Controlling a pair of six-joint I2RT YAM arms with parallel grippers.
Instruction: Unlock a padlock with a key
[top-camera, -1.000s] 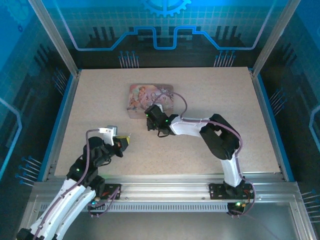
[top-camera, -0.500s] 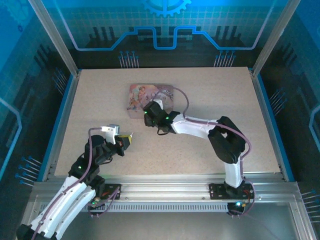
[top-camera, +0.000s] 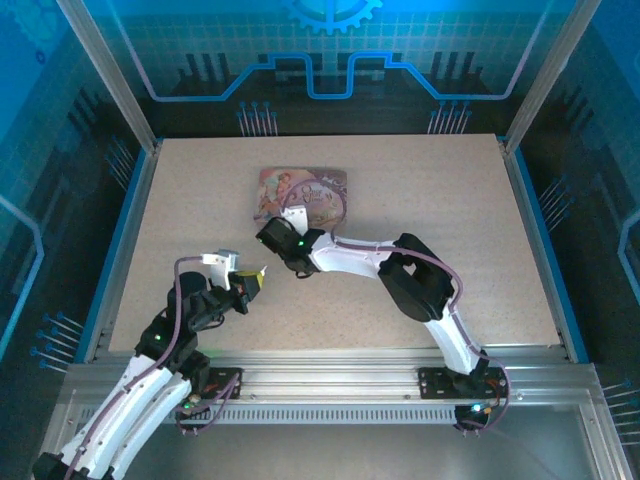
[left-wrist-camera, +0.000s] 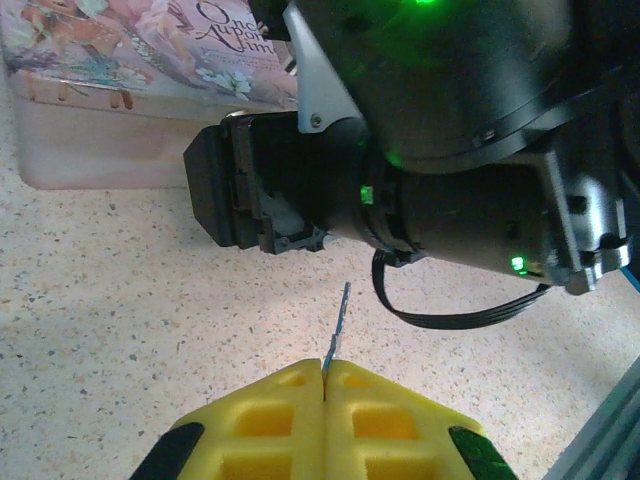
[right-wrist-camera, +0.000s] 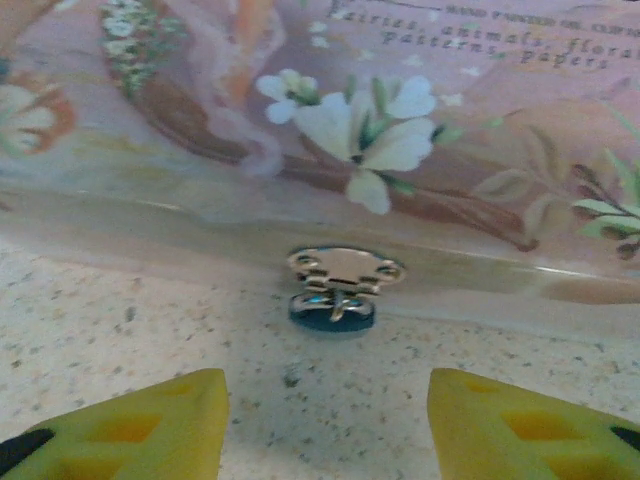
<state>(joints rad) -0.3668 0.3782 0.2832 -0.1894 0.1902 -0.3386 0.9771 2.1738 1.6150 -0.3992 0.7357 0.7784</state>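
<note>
My left claw (left-wrist-camera: 325, 375) is clenched on the key (left-wrist-camera: 337, 322). The two yellow fingertips press flat together, and the thin dark blade sticks out of the seam between them, pointing forward and a little to the right, clear of the table (left-wrist-camera: 120, 300). Straight ahead of this claw, past the key's tip, is the dark wrist of my right arm (left-wrist-camera: 440, 160) with its green lights. Beyond that, off to the left, is the pink tin (left-wrist-camera: 110, 70). From above, my right claw (top-camera: 268, 237) sits just ahead of my left claw (top-camera: 250, 282) and slightly to its right, at the tin's near wall.

My right claw (right-wrist-camera: 325, 405) is released, with its fingers spread wide, low over the table and grasping nothing. The padlock (right-wrist-camera: 332, 308) is dead ahead of it, centred on the gap between the fingers but beyond their tips. It is a small bluish-dark thing hanging under the metal clasp (right-wrist-camera: 345, 268) on the tin's front wall, right down at table level. I cannot tell whether it touches the table.
</note>
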